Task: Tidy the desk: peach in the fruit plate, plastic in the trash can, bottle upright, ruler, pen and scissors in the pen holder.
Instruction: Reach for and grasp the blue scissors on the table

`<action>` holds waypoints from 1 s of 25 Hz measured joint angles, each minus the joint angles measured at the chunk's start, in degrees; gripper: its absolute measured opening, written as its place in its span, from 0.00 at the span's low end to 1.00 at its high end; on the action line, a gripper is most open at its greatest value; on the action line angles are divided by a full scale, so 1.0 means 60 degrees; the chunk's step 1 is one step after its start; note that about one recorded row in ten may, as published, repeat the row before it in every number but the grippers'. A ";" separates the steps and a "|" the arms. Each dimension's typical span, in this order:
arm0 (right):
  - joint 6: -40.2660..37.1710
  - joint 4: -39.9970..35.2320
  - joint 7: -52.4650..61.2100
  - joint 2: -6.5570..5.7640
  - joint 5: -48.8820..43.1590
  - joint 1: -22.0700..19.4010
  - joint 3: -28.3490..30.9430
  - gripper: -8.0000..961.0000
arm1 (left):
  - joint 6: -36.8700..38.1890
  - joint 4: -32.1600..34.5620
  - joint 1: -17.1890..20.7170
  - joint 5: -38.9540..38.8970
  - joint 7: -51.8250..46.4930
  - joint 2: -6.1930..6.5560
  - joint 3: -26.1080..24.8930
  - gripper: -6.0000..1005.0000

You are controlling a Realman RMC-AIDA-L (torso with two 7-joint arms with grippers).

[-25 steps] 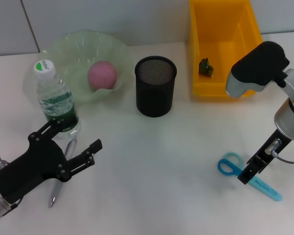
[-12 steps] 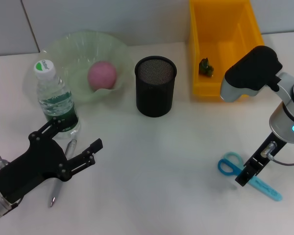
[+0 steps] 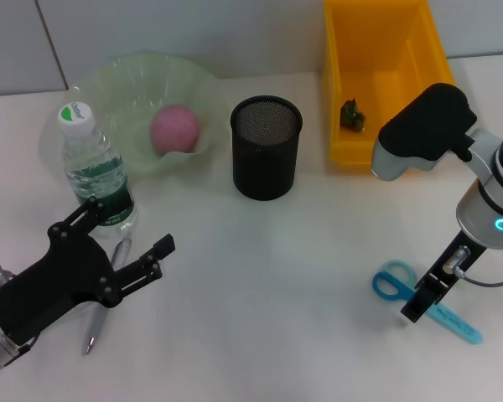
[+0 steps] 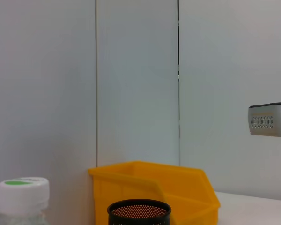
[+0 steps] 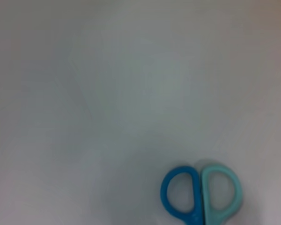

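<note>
The pink peach [image 3: 175,128] lies in the pale green fruit plate [image 3: 109,92]. The bottle [image 3: 96,172] [image 4: 22,192] stands upright in front of the plate. A grey pen [image 3: 90,337] lies on the desk under my left gripper [image 3: 132,228], which is open just in front of the bottle. The blue scissors [image 3: 393,280] [image 5: 201,194] lie flat at the right, and my right gripper [image 3: 419,301] hangs low over their middle. Green plastic [image 3: 351,115] sits inside the yellow trash can [image 3: 384,151] [image 4: 178,183]. The black mesh pen holder [image 3: 267,159] [image 4: 139,214] stands in the middle. The ruler is out of view.
The white desk [image 3: 268,268] lies bare between the pen holder and both grippers. A grey wall [image 4: 136,79] rises behind the desk.
My right arm has drifted slightly left and its gripper sits a little lower over the scissors, which have not moved. The left gripper has barely shifted.
</note>
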 joint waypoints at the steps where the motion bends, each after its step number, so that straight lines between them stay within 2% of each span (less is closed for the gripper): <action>1: 0.0001 0.0005 0.0000 0.0000 0.0000 0.0000 -0.0009 0.76 | 0.0005 0.0000 -0.0001 0.0000 0.0001 -0.0001 0.0000 0.82; 25: 0.0236 0.0284 0.0046 0.0011 0.0046 0.0014 -0.0017 0.70 | 0.0023 0.0106 -0.0002 0.0000 -0.0076 -0.0001 0.0075 0.81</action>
